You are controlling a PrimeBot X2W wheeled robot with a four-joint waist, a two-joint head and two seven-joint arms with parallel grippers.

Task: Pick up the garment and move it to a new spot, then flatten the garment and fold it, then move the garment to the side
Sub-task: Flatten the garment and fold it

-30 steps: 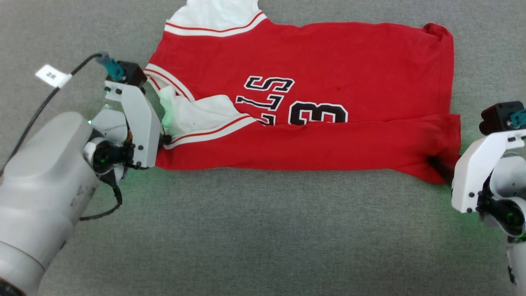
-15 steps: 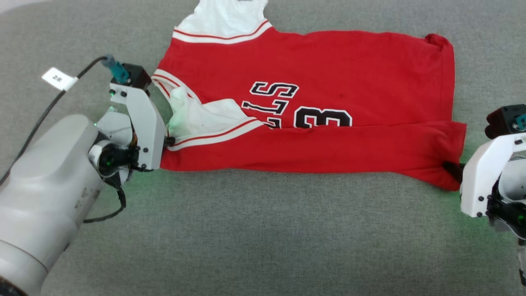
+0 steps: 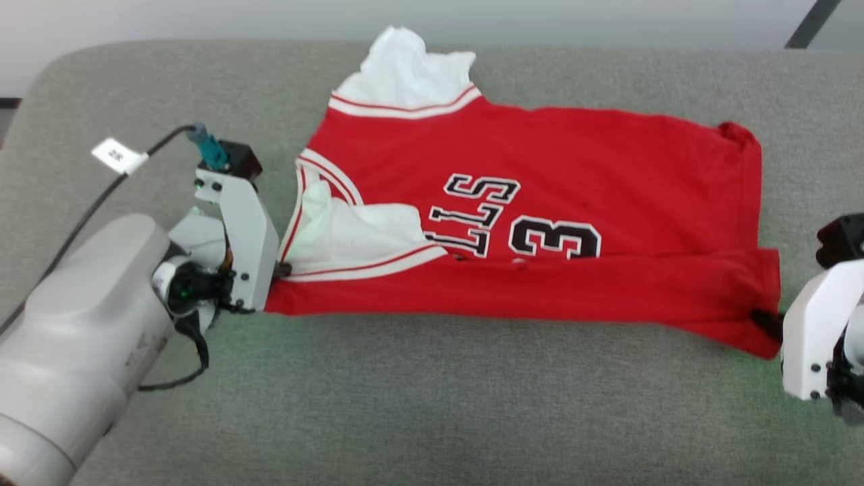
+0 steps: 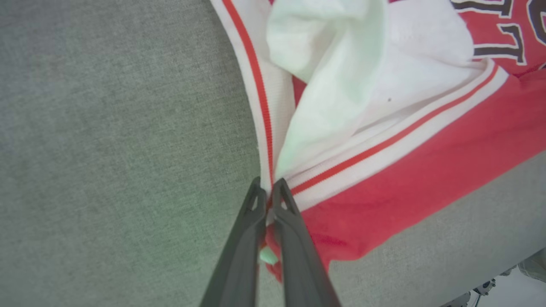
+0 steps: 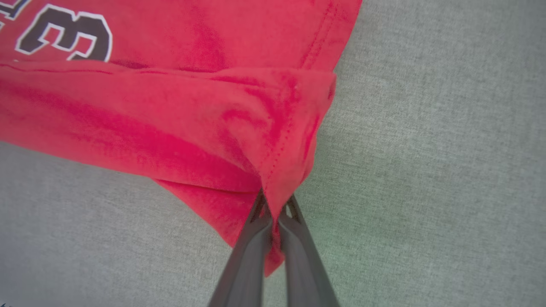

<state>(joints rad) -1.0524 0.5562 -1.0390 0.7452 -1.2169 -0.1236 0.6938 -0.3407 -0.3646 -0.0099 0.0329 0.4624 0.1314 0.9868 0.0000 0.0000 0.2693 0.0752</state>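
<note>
surface: grey woven pad (image 3: 432,405), rounded corner | garment (image 3: 574,175): soft red jersey, folded lengthwise | left gripper (image 4: 268,194) clamps its striped trim | right gripper (image 5: 275,204) clamps its hem corner

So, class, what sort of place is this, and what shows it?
Probably an indoor robot test space: the garment is spread over a broad grey cloth-covered surface with a rounded corner, and a tagged cable runs to the left arm.
</note>
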